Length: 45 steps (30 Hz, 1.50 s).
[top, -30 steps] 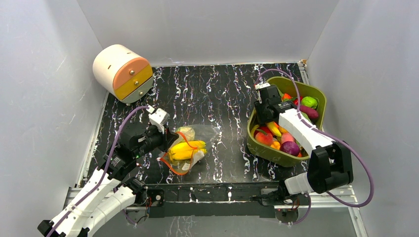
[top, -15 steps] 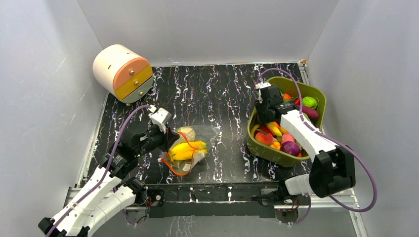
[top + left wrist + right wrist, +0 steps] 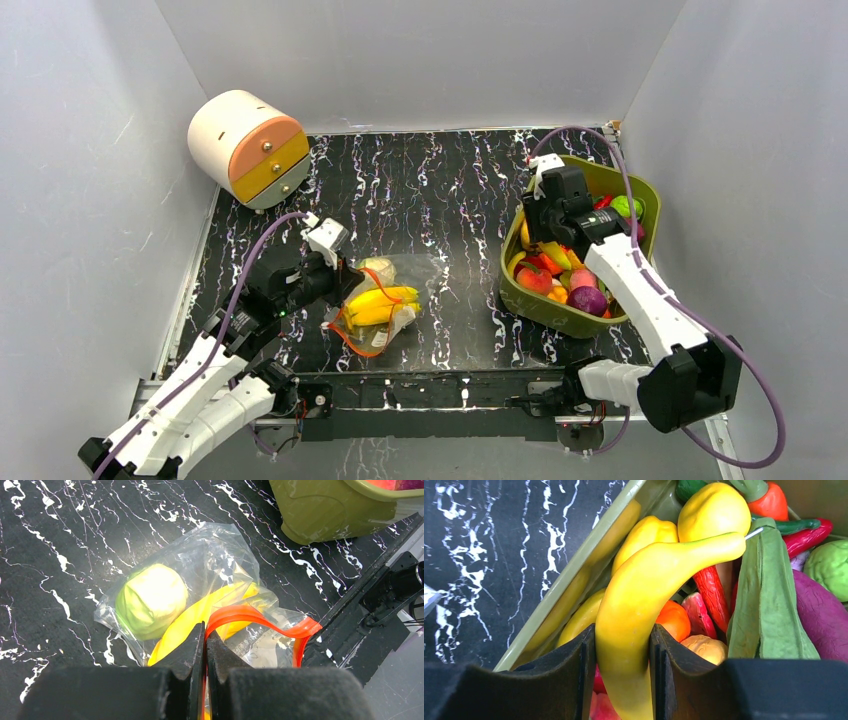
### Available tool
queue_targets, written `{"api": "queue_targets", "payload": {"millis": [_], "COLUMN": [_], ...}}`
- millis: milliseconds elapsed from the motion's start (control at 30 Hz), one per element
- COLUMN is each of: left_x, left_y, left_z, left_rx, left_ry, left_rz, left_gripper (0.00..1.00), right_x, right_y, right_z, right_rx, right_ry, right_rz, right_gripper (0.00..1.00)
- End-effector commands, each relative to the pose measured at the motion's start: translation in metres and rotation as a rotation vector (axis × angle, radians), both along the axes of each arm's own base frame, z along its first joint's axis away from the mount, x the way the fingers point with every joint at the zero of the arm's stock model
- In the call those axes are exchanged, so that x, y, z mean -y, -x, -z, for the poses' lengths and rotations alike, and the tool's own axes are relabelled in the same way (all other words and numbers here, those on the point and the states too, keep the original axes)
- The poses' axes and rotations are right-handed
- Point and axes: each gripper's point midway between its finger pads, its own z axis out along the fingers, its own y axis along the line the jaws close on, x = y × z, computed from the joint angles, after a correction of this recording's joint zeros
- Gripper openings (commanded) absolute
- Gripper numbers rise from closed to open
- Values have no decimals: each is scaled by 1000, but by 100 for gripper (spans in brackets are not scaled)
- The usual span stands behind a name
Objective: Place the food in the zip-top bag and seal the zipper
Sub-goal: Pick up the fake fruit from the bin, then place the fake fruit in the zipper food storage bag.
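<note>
Right wrist: right gripper [image 3: 623,647] clamps a glossy curved banana [image 3: 649,580].

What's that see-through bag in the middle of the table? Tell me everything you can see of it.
The bag is clear, crinkly plastic, lying on the black marbled table. A red-orange zipper runs along one edge, bowed up into a loop, so the mouth looks open. Inside are a pale green round fruit and yellow bananas. The left tool is shut and pinches the zipper edge.
</note>
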Motion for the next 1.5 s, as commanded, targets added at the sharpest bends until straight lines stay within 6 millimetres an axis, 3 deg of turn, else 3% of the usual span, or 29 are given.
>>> {"api": "queue_targets", "payload": {"millis": [0, 233, 367, 567, 833, 1000, 1167, 1333, 1467], "left_x": [4, 4, 3, 2, 0, -2, -2, 2, 1], "left_y": [1, 0, 1, 1, -1, 1, 5, 0, -9], "left_z": [-5, -4, -5, -7, -8, -10, -13, -21, -32], "left_rx": [11, 4, 5, 9, 8, 0, -40, -74, -77], "left_ry": [17, 14, 18, 29, 32, 45, 97, 133, 143], "left_rz": [16, 15, 11, 2, -23, -42, -74, -105, -154], "left_gripper": [0, 0, 0, 0, 0, 0, 0, 0, 0], "right_x": [-14, -42, -61, -95, -165, -210, -238, -248, -248], "right_y": [0, 12, 20, 36, 69, 106, 159, 214, 238], "right_z": [-50, -90, -102, -109, -108, -100, -96, -97, -108], "right_rx": [128, 246, 256, 237, 188, 89, -12, -102, -113], "right_ry": [-96, -256, -333, -438, -508, -555, -608, -716, -829], "right_rz": [-33, -143, -200, -266, -387, -497, -667, -856, -936], "right_gripper": [32, 31, 30, 29, 28, 29, 28, 28, 28]}}
